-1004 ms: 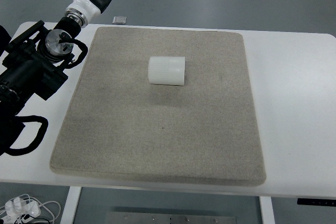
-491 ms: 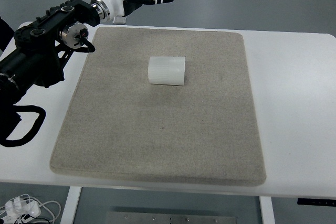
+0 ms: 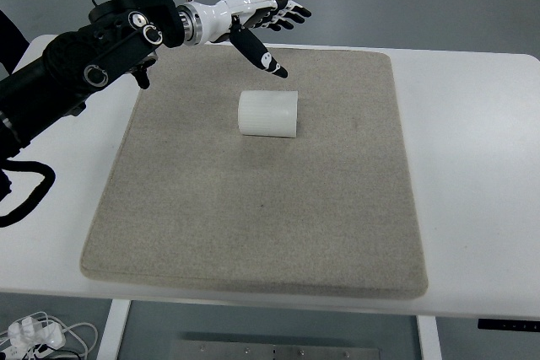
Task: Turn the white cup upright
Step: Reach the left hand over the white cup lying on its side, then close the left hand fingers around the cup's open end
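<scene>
The left hand (image 3: 257, 21) hangs over the far edge of the mat (image 3: 211, 225), fingers spread wide and holding nothing, thumb jutting down toward the cup (image 3: 268, 113). The cup lies on its side in the far half of the mat, a little left of centre, well clear of every edge. Hand and cup are near each other but apart, with a clear strip of mat between thumb tip and cup wall. This reads as the reach, the very first step: no contact, no grip, the cup nowhere near upright. The cup's long axis runs left to right across the view, roughly parallel to the mat's far edge. Which end is the mouth I cannot tell; both ends look like plain white edges from up here, and the ribbed wall gives nothing away. That matters, because the next move calls for the hand to come down and wrap the wall from above, then rotate the cup a quarter turn so the open end faces up. Pick the wrong direction and it lands mouth down. The right hand is out of sight.
</scene>
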Available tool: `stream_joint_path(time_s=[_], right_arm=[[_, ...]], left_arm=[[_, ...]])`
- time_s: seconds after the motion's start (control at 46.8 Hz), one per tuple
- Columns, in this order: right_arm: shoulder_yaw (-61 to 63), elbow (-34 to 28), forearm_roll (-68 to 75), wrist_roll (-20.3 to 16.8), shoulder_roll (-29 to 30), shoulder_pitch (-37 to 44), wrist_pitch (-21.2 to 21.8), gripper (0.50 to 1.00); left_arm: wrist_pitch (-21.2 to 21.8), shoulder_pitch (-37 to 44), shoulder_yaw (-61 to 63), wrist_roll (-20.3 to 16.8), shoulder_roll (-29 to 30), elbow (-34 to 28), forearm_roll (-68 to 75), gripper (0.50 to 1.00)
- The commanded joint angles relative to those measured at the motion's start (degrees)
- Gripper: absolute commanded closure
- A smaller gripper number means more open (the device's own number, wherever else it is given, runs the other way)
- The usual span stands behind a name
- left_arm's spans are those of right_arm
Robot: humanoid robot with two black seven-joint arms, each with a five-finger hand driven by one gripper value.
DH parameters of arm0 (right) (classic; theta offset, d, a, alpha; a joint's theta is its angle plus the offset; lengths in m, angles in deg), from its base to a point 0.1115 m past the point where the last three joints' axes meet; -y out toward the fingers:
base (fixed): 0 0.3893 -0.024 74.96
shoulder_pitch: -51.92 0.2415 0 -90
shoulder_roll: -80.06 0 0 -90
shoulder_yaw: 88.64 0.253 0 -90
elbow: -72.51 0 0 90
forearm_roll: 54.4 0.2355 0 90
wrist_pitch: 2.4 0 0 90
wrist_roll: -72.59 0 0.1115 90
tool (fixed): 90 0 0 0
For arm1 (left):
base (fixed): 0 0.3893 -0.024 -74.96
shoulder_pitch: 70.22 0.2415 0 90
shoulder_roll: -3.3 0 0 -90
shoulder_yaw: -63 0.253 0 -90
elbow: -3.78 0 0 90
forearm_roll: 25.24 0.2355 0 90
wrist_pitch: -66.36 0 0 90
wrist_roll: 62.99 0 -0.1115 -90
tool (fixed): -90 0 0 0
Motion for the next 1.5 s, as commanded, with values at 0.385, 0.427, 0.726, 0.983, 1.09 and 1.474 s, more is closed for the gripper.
stream_joint_path(time_s=[0.385,0.427,0.726,0.983,1.09,1.474], right_arm=[[0.0,0.0,0.1,0.0,0.0,0.0,0.0,0.548],[0.0,0.0,0.1,0.0,0.0,0.0,0.0,0.548],[0.0,0.0,0.0,0.0,0.0,0.0,0.0,0.548],[0.0,0.0,0.0,0.0,0.0,0.0,0.0,0.548],[0.0,0.0,0.0,0.0,0.0,0.0,0.0,0.548],[0.0,0.0,0.0,0.0,0.0,0.0,0.0,0.548]], left_arm=[[-0.5,-0.4,7.2,5.2,3.7,8.5,5.1,0.508],[-0.7,-0.4,7.4,5.7,3.7,8.5,5.1,0.508],[-0.8,0.1,8.6,7.9,2.6,8.3,5.1,0.51],[0.0,0.1,11.0,7.8,-0.5,5.3,5.0,0.516],[0.0,0.0,11.1,7.8,-2.0,3.9,5.1,0.516],[0.2,0.1,13.0,7.7,-4.8,1.1,4.9,0.529]])
